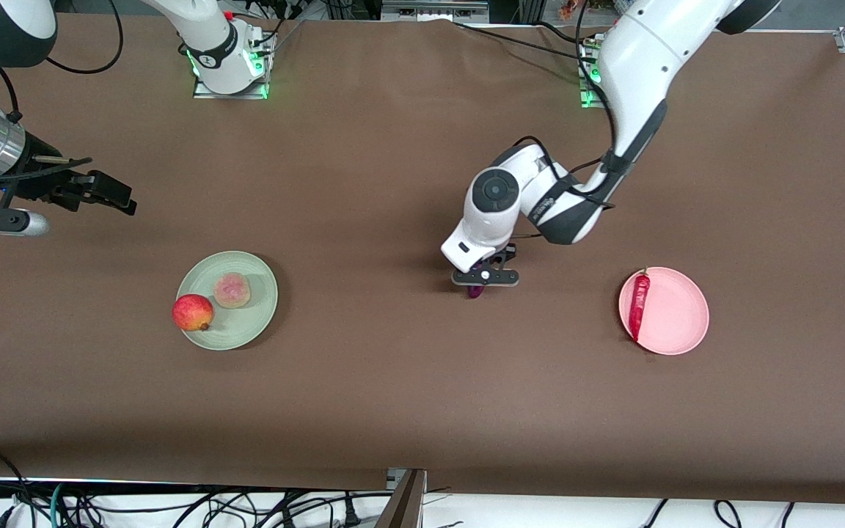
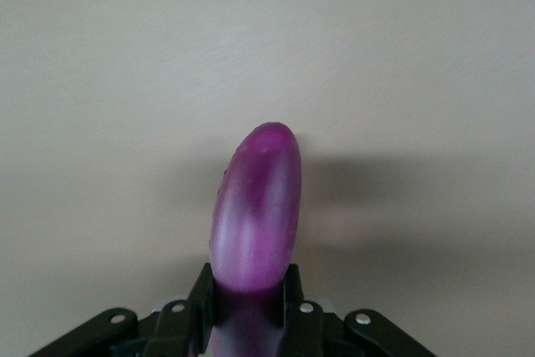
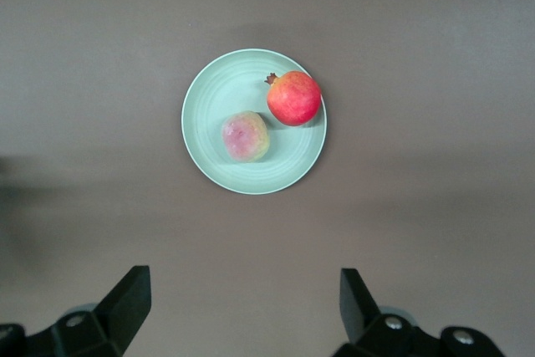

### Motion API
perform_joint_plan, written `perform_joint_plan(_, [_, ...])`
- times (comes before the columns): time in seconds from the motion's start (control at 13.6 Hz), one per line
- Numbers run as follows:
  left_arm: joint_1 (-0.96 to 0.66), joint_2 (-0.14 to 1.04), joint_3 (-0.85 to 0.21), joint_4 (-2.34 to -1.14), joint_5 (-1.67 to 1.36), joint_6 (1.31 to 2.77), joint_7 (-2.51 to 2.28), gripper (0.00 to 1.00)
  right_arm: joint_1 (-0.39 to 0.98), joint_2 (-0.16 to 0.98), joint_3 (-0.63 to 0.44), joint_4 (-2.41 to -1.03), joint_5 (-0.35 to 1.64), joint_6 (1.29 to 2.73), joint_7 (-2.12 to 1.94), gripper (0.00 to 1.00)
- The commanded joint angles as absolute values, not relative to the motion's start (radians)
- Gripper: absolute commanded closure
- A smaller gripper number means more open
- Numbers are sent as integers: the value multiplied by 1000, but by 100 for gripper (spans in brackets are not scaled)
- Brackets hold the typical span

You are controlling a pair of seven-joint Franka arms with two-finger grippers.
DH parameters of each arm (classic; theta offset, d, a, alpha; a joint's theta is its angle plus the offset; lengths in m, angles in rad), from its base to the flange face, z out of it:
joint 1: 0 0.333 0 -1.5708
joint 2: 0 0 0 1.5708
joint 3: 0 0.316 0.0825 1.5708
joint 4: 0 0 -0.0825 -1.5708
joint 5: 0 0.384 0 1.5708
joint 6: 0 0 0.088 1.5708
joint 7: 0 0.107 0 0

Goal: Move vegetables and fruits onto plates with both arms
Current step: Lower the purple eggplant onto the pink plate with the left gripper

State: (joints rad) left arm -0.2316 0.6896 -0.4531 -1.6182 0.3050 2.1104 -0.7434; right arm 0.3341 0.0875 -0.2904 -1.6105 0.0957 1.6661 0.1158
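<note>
My left gripper (image 1: 476, 287) is down at the table's middle, shut on the purple eggplant (image 1: 474, 292). In the left wrist view the eggplant (image 2: 255, 219) sticks out from between the black fingers (image 2: 201, 298). The red chili pepper (image 1: 639, 304) lies on the pink plate (image 1: 675, 319) toward the left arm's end. The pomegranate-like fruit (image 1: 192, 312) and the peach (image 1: 232, 290) sit on the mint green plate (image 1: 250, 323). They also show in the right wrist view: fruit (image 3: 293, 98), peach (image 3: 245, 135), plate (image 3: 209, 114). My right gripper (image 1: 111, 194) is open and empty, up in the air toward the right arm's end; it also shows in the right wrist view (image 3: 247, 307).
Brown cloth covers the table (image 1: 393, 403). The arm bases (image 1: 228, 70) stand along the table's edge farthest from the front camera. Cables (image 1: 173, 506) hang below the table's near edge.
</note>
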Motion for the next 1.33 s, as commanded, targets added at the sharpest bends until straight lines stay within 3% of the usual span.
perform_joint_plan(0.0, [-170, 681, -474, -1467, 238, 1784, -507, 100, 331, 71, -288, -1598, 84, 1634, 103, 0])
perform_joint_plan(0.22, [-57, 648, -472, -1410, 236, 1597, -332, 100, 328, 69, -287, -1598, 84, 1634, 104, 0])
perform_joint_plan(0.44, [114, 626, -469, -1411, 250, 1607, -159, 100, 238, 61, -217, -1601, 84, 1623, 94, 0])
perform_joint_plan(0.74, [283, 649, -460, -1502, 282, 1840, 16, 100, 31, 49, -32, -1603, 84, 1615, 69, 0])
perform_joint_plan(1.25, [393, 678, -459, -1652, 301, 2062, 67, 100, 34, 67, -29, -1548, 43, 1618, 68, 0])
